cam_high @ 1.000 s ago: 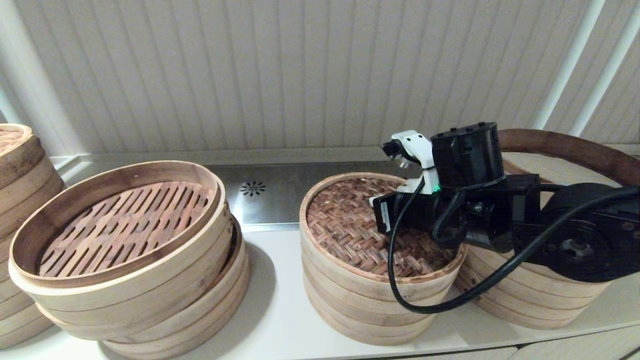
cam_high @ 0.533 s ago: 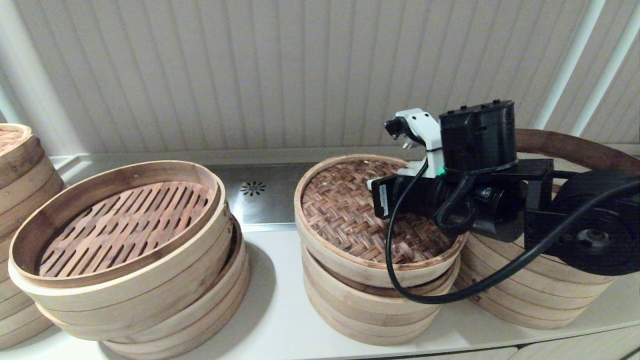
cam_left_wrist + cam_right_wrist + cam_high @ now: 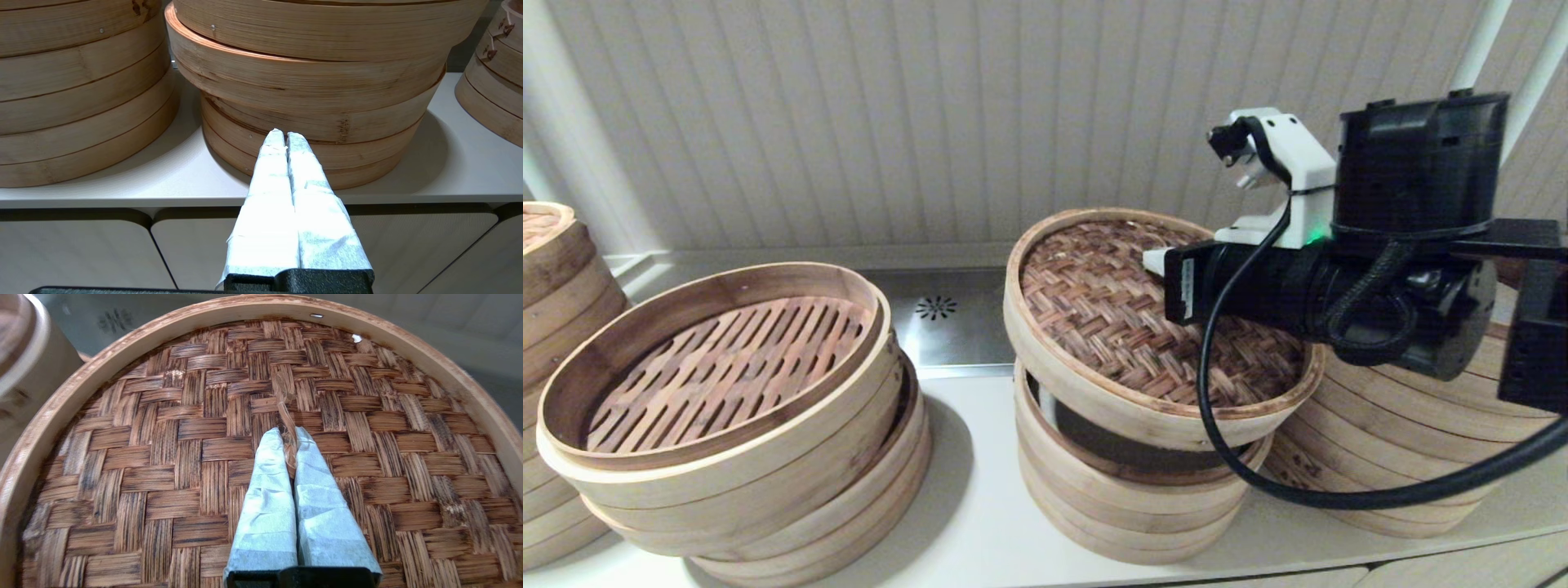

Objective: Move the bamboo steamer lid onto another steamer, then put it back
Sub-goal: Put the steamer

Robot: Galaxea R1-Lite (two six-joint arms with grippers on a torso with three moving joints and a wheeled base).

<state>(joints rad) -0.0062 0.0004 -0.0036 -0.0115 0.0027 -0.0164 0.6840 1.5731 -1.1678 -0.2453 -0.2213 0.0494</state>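
The bamboo steamer lid (image 3: pixel 1111 318), with its brown herringbone weave and pale rim, hangs tilted above the short middle stack (image 3: pixel 1127 506), whose dark inner rim is uncovered. My right gripper (image 3: pixel 288 435) is shut on the small fibre loop (image 3: pixel 285 400) at the centre of the lid (image 3: pixel 163 457). In the head view the black right wrist (image 3: pixel 1339 294) covers all but the tips of the fingers. The other steamer (image 3: pixel 1405 441) stands at the right, a tall stack of pale rings; its top is hidden behind the arm. My left gripper (image 3: pixel 285 136) is shut on nothing, low in front of the counter edge.
A leaning stack with a slatted floor (image 3: pixel 727 425) stands left of centre, and it fills the left wrist view (image 3: pixel 310 81). Another stack (image 3: pixel 547 269) sits at the far left edge. A metal drain strip (image 3: pixel 947 318) runs along the back of the white counter (image 3: pixel 972 506).
The right gripper has risen with the lid, lifting it off the middle stack and tilting it. The stack's dark inner rim now shows. The left arm stayed still.
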